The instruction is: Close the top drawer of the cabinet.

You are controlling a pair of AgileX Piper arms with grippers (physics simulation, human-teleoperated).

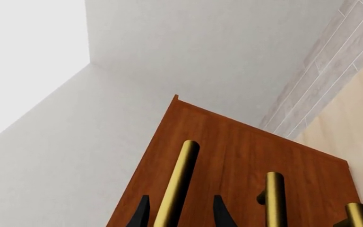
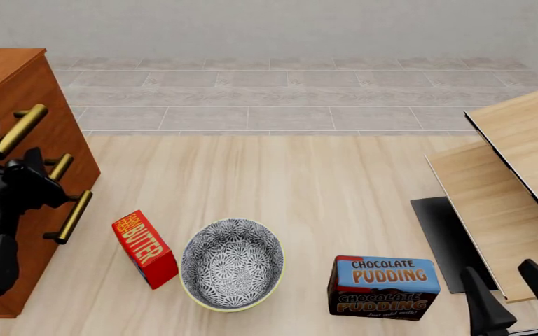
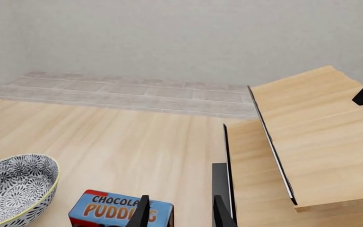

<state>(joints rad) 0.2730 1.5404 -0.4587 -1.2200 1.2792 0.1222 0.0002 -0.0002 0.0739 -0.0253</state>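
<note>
The cabinet [image 2: 12,77] is tall and reddish-brown and stands at the table's left edge, with three brass bar handles down its front. The top drawer's handle [image 2: 22,129] is the uppermost. In the left wrist view the cabinet front [image 1: 245,156] fills the lower middle of the frame, and the top drawer's handle [image 1: 178,184] runs between my left gripper's [image 1: 181,205] two spread black fingers. The drawer seams do not show, so I cannot tell how far the top drawer stands out. My left gripper [image 2: 12,150] is open at the cabinet front. My right gripper [image 2: 510,280] is open and holds nothing, low at the front right.
A red butter box [image 2: 145,248], a patterned bowl [image 2: 232,264] and a chocolate pudding box [image 2: 383,287] stand along the table's front. Pale light-wood boards [image 2: 521,168] slope over the right side, close to my right gripper [image 3: 180,208]. A grey tiled strip and a wall lie beyond.
</note>
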